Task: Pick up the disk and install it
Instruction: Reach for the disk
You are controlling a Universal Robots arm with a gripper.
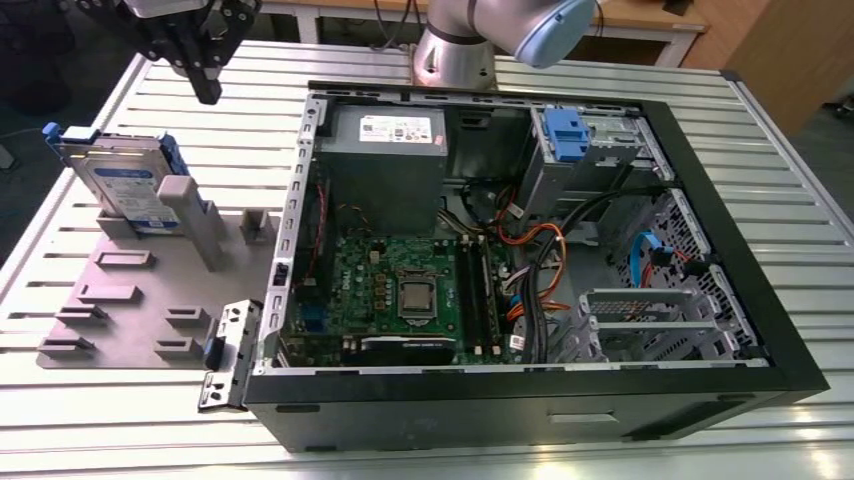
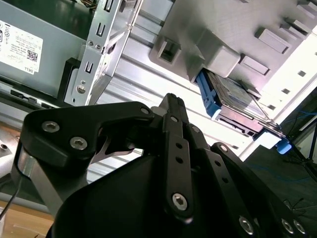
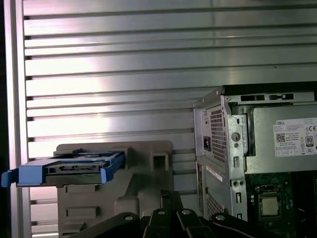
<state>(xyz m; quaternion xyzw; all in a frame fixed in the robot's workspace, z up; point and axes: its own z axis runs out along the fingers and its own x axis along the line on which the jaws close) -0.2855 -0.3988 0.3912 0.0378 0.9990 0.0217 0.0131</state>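
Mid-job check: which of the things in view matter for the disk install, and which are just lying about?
Job: disk upright in grey holder; pincer, shut, empty, clear of it; open computer case.
Lying about: loose metal bracket beside the case; slatted table.

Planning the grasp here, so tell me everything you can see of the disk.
The disk is a flat silver-metal drive with a white-and-blue label and a blue plastic bracket around its edges. It stands on edge in a slot of the grey fixture, on the exterior view's left of the computer case. The end effector hangs nearby, not touching it.
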